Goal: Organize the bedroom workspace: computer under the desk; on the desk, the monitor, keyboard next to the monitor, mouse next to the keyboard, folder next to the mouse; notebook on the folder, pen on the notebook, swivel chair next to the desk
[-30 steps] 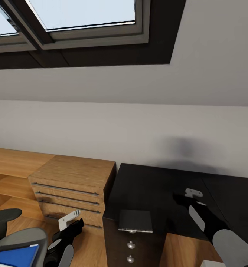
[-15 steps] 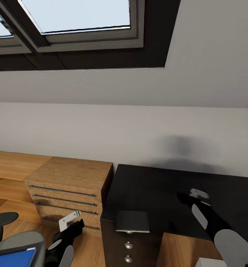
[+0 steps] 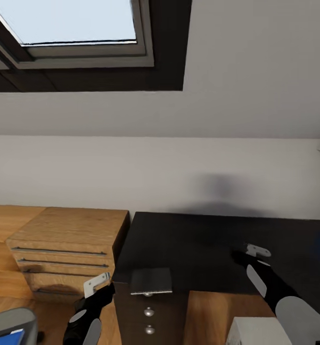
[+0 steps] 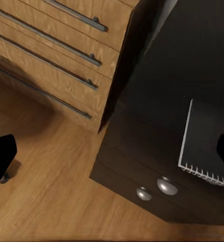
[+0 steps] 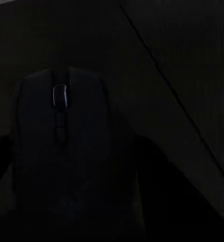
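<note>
Right jaws [image 3: 244, 256] are closed around the black mouse [image 5: 61, 146] over the black tabletop [image 3: 198, 244]; left jaws [image 3: 105, 287] hang open, empty, beside the notebook [image 3: 152, 281].

No readable text, labels, brands, numbers or signs anywhere. Notebook [image 3: 151, 281] cover plain dark; drawer fronts of wooden unit [image 3: 59, 258] and black cabinet [image 4: 157, 166] unmarked; mouse [image 5: 61, 146] shows no logo, too dark to tell.
</note>
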